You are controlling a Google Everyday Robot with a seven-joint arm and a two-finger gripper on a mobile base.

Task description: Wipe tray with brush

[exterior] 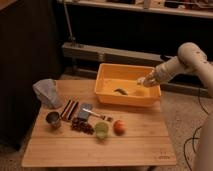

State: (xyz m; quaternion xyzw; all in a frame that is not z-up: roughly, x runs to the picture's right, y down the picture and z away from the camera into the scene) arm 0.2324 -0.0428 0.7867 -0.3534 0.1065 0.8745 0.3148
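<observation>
The orange-yellow tray (107,95) stands at the back right of the wooden table. My gripper (144,80) reaches in from the right on the pale arm and hangs over the tray's right side, well above its floor. It is shut on the small whitish brush (140,80), which sticks out at its tip towards the left. A small dark curved scrap (120,91) lies on the tray floor, left of the gripper and apart from it.
In front of the tray on the wooden table (100,147) lie a grey crumpled bag (46,92), a metal cup (53,119), brown bars (70,109), a grey block with a thin handle (85,111), dark grapes (81,126), a green cup (101,130) and an orange fruit (119,126).
</observation>
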